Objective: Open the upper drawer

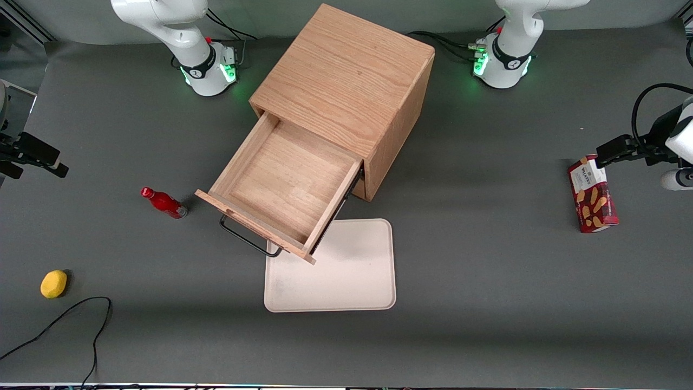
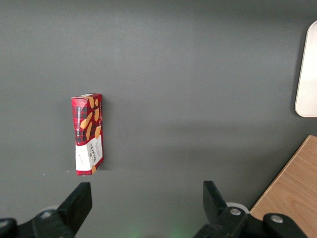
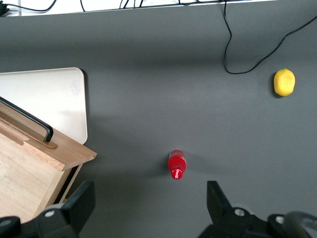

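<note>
The upper drawer [image 1: 287, 179] of the oak cabinet [image 1: 346, 81] stands pulled far out, its shallow wooden box bare inside. Its black bar handle [image 1: 246, 238] hangs over the edge of a white tray. The right wrist view shows the drawer's front corner [image 3: 64, 151] and the handle [image 3: 27, 121]. My gripper [image 1: 40, 162] hovers over the table toward the working arm's end, well apart from the drawer. It is open [image 3: 148, 198], with nothing between its fingers, and the red bottle stands just ahead of them.
A red bottle [image 1: 164, 203] [image 3: 177, 164] stands between the gripper and the drawer. A white tray [image 1: 346, 271] lies in front of the cabinet. A yellow lemon [image 1: 53, 284] and a black cable [image 1: 65, 322] lie nearer the camera. A red cookie box [image 1: 593, 194] lies toward the parked arm's end.
</note>
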`<state>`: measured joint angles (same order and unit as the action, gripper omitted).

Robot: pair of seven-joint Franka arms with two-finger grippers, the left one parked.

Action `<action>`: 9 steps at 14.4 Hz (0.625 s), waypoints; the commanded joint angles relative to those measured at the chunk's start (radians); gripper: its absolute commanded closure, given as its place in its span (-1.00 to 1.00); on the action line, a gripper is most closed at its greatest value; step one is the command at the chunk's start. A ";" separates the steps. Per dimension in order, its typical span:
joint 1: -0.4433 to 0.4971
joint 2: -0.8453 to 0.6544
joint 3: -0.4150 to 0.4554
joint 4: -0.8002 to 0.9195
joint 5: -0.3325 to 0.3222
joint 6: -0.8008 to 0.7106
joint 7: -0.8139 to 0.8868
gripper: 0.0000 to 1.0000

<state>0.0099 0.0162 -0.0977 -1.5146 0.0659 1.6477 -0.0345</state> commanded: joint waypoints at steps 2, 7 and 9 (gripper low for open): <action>-0.070 -0.013 0.088 0.001 -0.041 0.004 0.027 -1.00; -0.039 -0.005 0.064 -0.012 -0.043 -0.006 0.027 -1.00; -0.025 -0.007 0.043 -0.024 -0.041 -0.005 0.028 -1.00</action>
<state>-0.0366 0.0153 -0.0322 -1.5242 0.0409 1.6452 -0.0332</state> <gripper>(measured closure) 0.000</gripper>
